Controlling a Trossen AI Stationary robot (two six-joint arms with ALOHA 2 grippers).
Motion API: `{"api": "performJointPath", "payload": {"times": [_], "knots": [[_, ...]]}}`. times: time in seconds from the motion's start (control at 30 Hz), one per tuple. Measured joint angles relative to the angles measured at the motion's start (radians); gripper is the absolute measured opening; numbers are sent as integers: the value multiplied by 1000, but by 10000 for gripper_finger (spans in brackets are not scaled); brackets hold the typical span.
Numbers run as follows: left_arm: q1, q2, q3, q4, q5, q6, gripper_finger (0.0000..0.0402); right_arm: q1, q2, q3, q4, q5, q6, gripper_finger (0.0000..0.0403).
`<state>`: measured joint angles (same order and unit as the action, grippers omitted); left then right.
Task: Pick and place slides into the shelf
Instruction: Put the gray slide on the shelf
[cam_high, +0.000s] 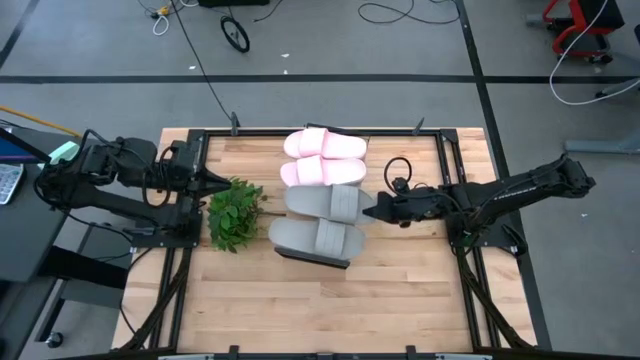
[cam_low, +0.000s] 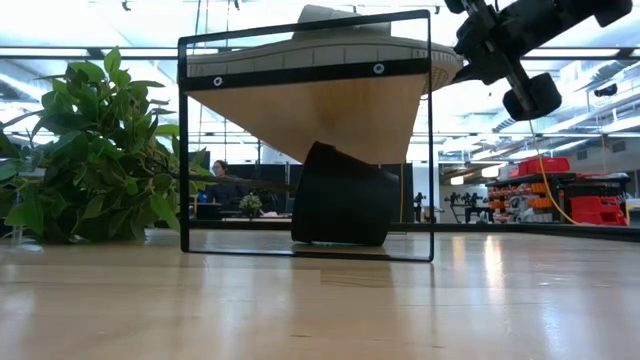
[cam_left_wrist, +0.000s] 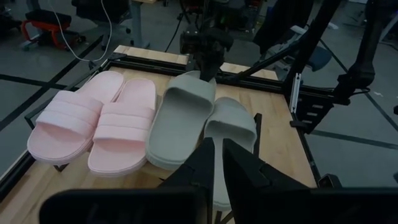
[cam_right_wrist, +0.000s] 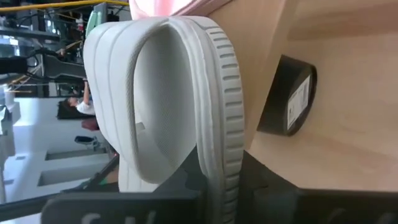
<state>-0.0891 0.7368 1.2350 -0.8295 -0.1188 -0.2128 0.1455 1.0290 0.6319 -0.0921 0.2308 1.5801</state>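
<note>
The shelf (cam_high: 300, 255) stands mid-table, and the low view looks at its end (cam_low: 330, 120). On its top lie four slides side by side: two pink (cam_high: 322, 158) toward the far edge and two grey (cam_high: 318, 238) nearer. My right gripper (cam_high: 376, 207) is shut on the grey slide next to the pink ones (cam_left_wrist: 180, 118), at its end toward the table's right. My left gripper (cam_left_wrist: 217, 158) hovers shut over the table's left side, by the plant, touching nothing. My right gripper pinches the grey slide's sole rim (cam_right_wrist: 219, 158) at its right-hand end between its two fingers, one on the upper face and one on the underside. The fingers come nearly level from the table's right, along the slide. The slide lies flat over the shelf's top (cam_right_wrist: 323, 62).
A leafy green plant (cam_high: 233, 212) lies on its side, its leaves left of the shelf, right under my left gripper. The plant's black pot lies beneath the shelf top. Bare tabletop (cam_high: 320, 310) lies toward the near edge. A person (cam_low: 218, 172) sits far back in the room.
</note>
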Motion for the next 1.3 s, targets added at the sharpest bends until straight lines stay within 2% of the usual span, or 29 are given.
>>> {"api": "performJointPath", "payload": {"times": [0.43,0.9,1.03,1.3], "knots": [[0,1,0,0,-16,-1,34,0,0,4,-46,-80,67,33],[0,3,0,0,-16,-1,30,2,0,4,-52,-28,21,50],[0,3,0,0,-16,-1,35,1,0,4,-9,-19,-14,67],[0,3,0,0,-18,-1,43,-27,24,3,1,-20,-15,127]]}}
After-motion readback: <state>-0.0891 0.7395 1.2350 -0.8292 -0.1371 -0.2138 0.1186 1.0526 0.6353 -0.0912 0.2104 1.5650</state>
